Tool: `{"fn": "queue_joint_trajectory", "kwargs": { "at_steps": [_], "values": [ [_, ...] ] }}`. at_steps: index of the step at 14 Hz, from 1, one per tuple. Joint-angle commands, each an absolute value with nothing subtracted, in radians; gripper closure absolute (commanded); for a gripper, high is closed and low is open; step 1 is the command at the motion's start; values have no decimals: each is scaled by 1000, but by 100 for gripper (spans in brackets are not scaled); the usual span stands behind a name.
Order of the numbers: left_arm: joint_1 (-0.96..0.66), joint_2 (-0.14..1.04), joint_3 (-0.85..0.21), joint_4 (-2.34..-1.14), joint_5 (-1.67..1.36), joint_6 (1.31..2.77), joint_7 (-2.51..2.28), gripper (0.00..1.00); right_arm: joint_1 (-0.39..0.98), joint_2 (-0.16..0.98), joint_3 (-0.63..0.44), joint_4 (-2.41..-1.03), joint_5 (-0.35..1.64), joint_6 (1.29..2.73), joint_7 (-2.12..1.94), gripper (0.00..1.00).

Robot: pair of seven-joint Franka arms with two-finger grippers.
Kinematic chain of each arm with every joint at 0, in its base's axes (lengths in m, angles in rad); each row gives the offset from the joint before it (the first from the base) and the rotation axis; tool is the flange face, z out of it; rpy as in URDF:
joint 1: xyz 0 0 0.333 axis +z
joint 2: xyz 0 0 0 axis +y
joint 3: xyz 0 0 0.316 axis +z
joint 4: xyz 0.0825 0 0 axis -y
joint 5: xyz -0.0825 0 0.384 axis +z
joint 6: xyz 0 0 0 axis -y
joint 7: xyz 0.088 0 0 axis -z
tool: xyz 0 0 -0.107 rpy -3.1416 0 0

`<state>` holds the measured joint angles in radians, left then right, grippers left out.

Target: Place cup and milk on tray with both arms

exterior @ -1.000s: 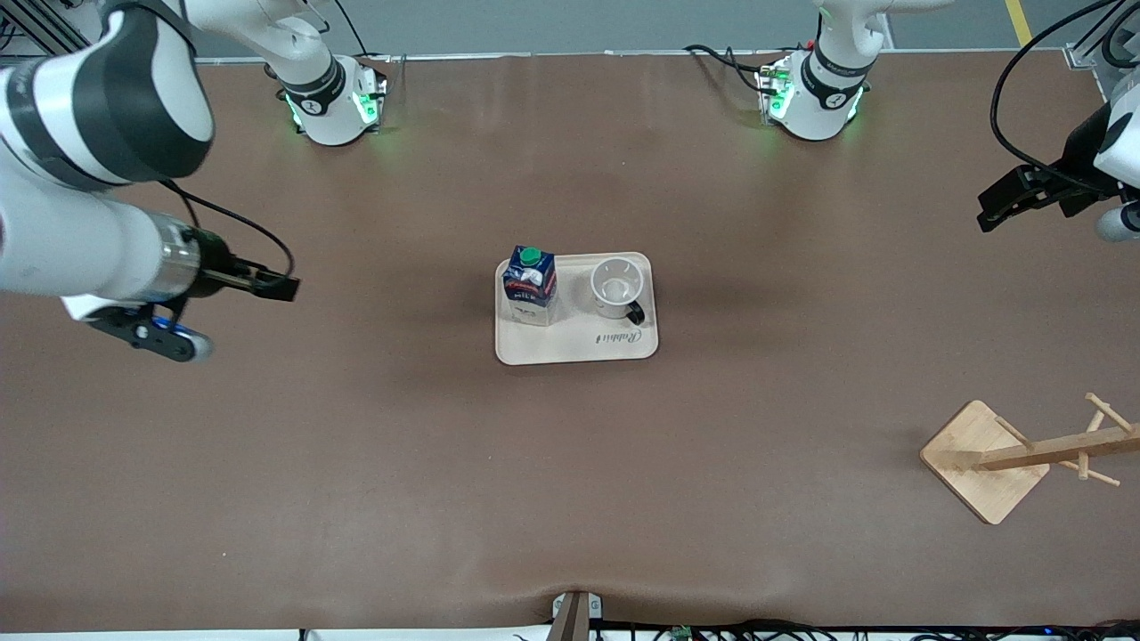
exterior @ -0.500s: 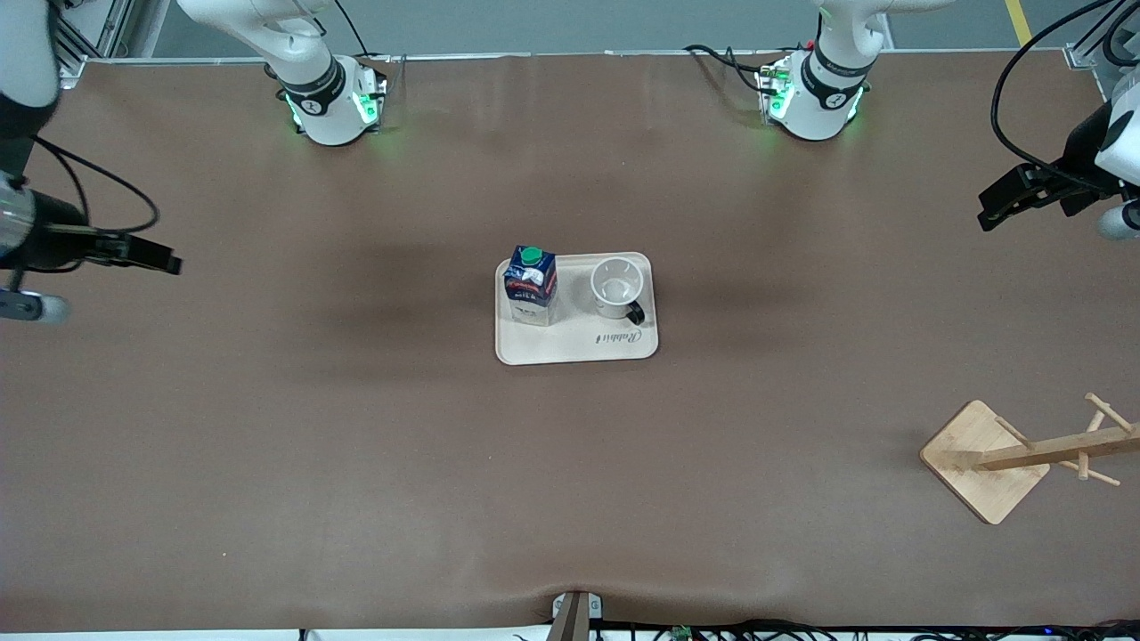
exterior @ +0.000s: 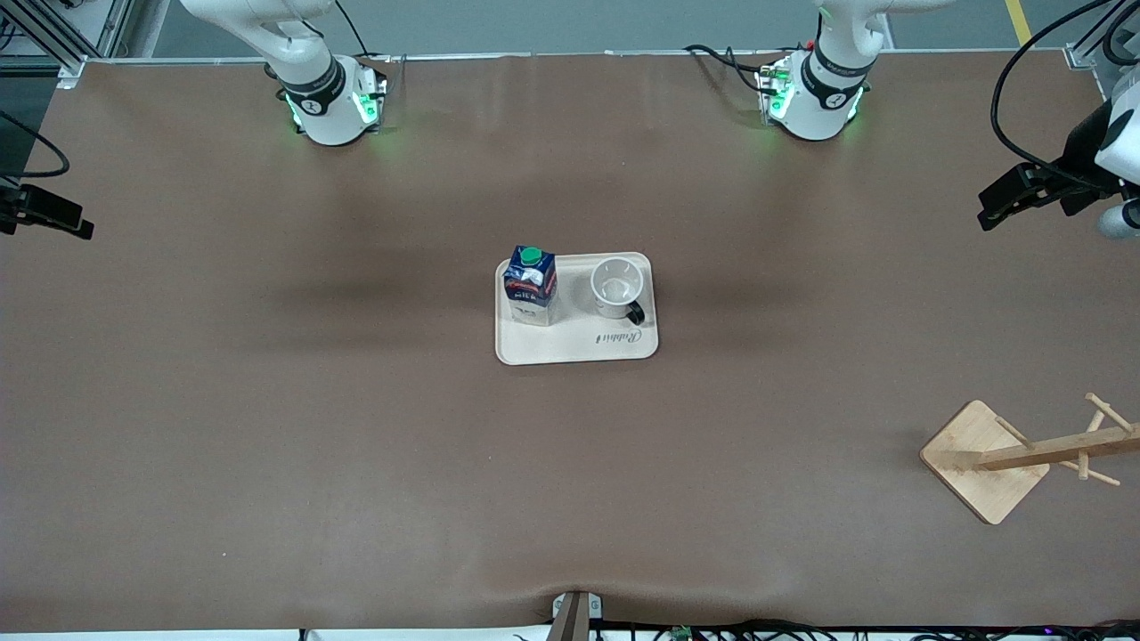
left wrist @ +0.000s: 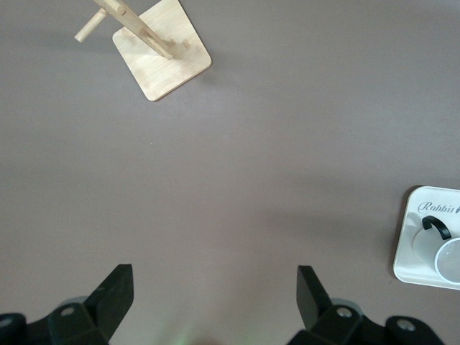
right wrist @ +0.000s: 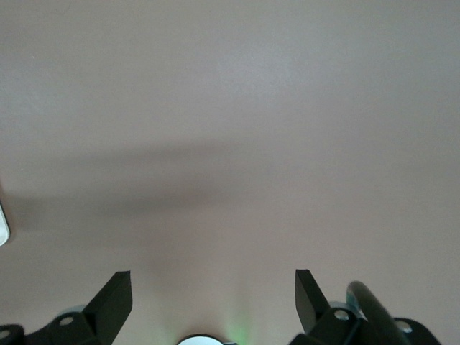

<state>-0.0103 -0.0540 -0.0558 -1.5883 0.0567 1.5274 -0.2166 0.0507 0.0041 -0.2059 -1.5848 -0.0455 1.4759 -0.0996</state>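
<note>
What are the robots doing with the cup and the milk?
Nothing is being held right now. The cup and the milk stand side by side on the tray in the middle of the table. The left gripper and the right gripper are both open and empty, up over bare table near its two ends. A wooden stand sits apart.

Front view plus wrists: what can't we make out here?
- Cup: face side hidden in front view; frame edge cuts it in left wrist view.
- Milk: label print too small.
- Tray: rabbit drawing not visible, likely covered.
- Right gripper: mostly cut off by the front view's edge.
</note>
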Motion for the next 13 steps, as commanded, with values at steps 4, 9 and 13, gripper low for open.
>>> {"fn": "queue_joint_trajectory", "kwargs": {
  "at_steps": [4,9,13],
  "values": [
    [-5,-80,-58,-1597,40,1520,-199,0,54,6,-193,-1537,-9,1468,-45,0],
    [-6,-80,-61,-1595,28,1522,-201,0,45,-2,-198,-1534,11,1387,-15,0],
    [-8,-77,-63,-1598,18,1534,-201,0,46,6,-195,-1456,1,1342,-14,0]
  ]
}}
